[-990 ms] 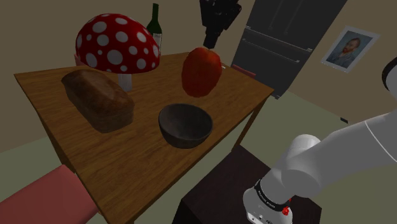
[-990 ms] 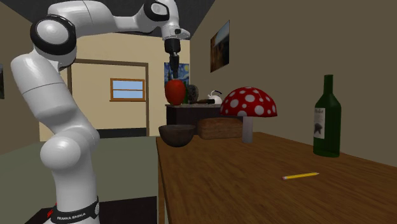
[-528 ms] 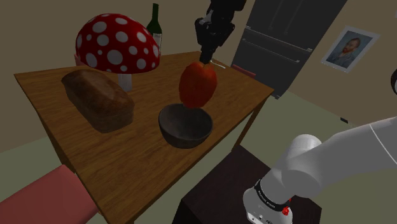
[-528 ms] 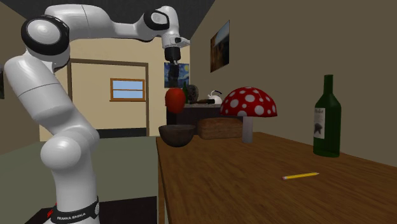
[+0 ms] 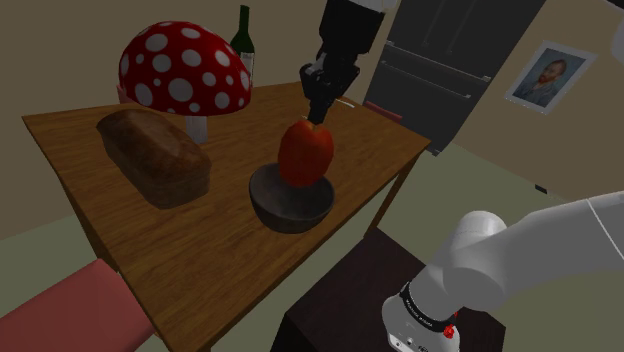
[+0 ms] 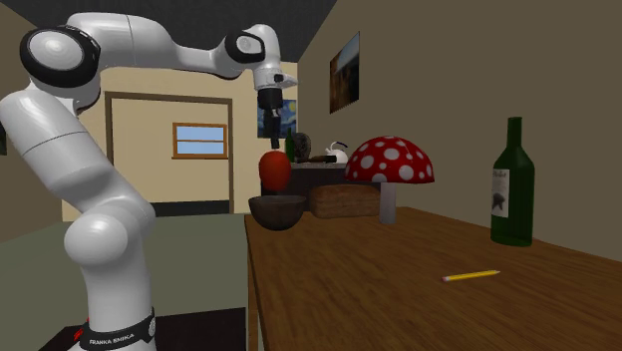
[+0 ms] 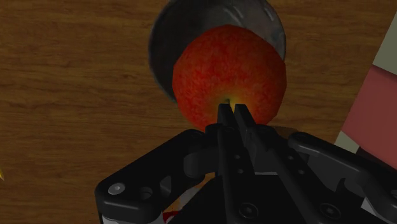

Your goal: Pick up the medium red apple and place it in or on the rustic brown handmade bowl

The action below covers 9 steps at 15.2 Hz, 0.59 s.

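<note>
The pincer (image 5: 319, 117), clamped on the red apple (image 5: 305, 156), has come down. The apple now hangs just above the brown bowl (image 5: 283, 212); release looks due.

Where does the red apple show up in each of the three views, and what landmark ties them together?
Shoulder view: apple near the centre, just over the dark bowl.
Second exterior view: apple left of centre, just over the bowl.
Wrist view: apple clasped at the tips of the gripper, bowl behind it.
Shared landmark: the bowl beneath the apple.
</note>
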### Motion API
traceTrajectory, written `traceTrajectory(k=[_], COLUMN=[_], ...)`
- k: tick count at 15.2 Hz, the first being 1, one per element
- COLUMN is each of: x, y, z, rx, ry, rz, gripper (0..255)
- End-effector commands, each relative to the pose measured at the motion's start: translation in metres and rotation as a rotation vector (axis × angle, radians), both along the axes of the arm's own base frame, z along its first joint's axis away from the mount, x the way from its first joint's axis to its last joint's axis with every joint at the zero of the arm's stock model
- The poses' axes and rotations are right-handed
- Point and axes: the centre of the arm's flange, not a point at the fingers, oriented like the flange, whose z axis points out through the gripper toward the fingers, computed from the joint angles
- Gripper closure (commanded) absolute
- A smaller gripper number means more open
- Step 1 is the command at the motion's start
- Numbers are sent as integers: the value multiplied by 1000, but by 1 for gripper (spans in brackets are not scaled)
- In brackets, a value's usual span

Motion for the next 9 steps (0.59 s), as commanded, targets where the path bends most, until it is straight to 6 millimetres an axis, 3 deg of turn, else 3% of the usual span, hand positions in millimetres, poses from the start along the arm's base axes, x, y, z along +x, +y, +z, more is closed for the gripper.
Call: traceTrajectory(k=[1, 3, 9], x=[0, 0, 0], y=[0, 0, 0], z=[-10, -22, -22], rx=[0, 0, 0], ry=[-1, -1, -1], rz=[0, 0, 0], gripper=[255, 255, 255])
